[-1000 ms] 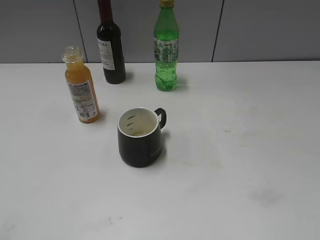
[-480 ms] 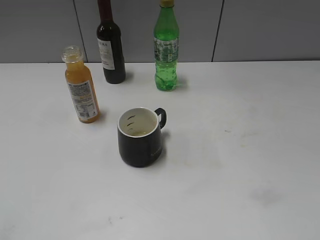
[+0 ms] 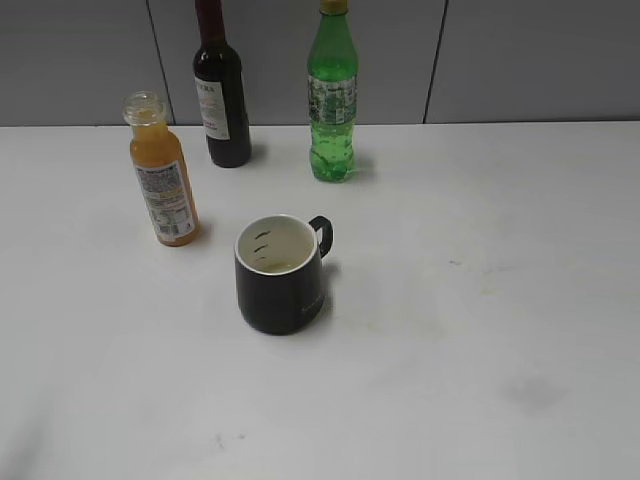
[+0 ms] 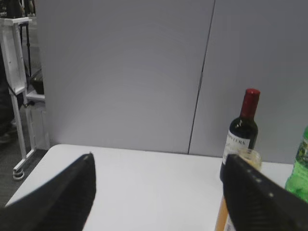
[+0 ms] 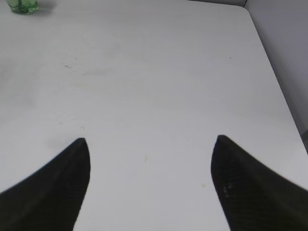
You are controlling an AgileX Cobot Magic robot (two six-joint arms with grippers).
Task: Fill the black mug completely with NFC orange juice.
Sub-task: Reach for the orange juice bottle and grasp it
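Note:
The black mug [image 3: 281,275] stands upright near the table's middle, handle to the back right, white inside, almost empty. The NFC orange juice bottle [image 3: 163,183] stands capless to its back left, nearly full. In the left wrist view its neck [image 4: 249,157] peeps out behind the right finger. My left gripper [image 4: 159,161] is open and empty, above the table's left part. My right gripper [image 5: 150,140] is open and empty over bare table on the right. Neither gripper shows in the exterior view.
A dark wine bottle [image 3: 221,95] and a green bottle [image 3: 332,105] stand at the back by the grey wall. Both show in the left wrist view, wine bottle [image 4: 242,132] and green bottle [image 4: 299,173]. The table's right edge [image 5: 274,72] is near the right gripper.

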